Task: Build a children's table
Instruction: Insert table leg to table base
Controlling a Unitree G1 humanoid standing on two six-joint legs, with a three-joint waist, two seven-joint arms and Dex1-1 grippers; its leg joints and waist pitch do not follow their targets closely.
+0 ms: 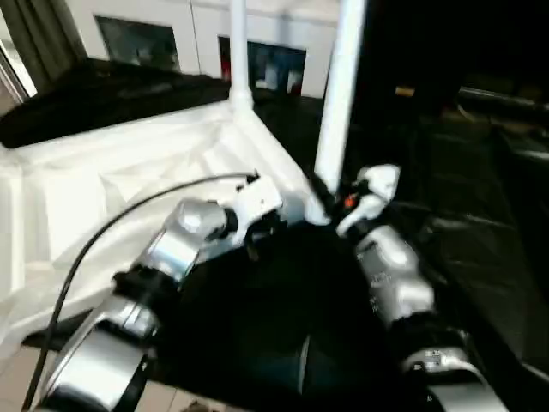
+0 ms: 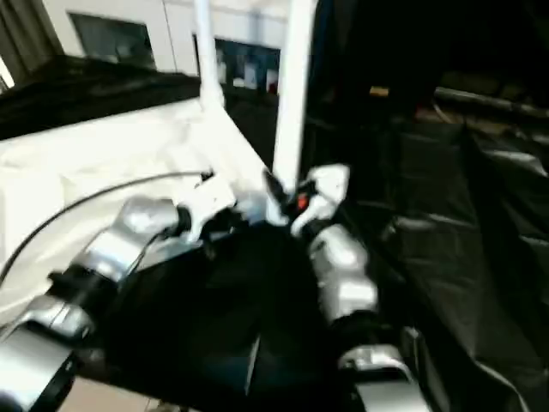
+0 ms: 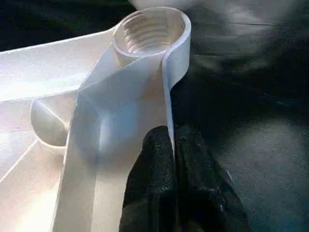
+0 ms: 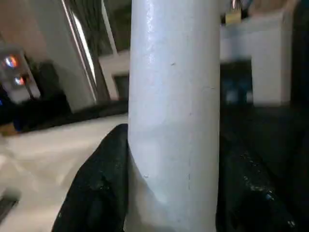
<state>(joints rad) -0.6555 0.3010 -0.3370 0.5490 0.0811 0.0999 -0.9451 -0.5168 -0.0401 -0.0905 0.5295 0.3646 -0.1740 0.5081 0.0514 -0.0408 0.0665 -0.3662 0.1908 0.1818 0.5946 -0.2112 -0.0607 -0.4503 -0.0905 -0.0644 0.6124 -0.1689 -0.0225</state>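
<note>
With the upturned tabletop (image 1: 129,163) as landmark, the right gripper (image 4: 169,193) clasps an upright leg (image 1: 339,94) just above its near corner socket (image 3: 149,31), while the left gripper (image 3: 171,159), clenched on the tabletop's rim, steadies that corner.

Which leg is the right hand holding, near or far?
The near leg, clamped between the right hand's fingers. The far leg stands untouched in the tabletop's back corner socket.
</note>
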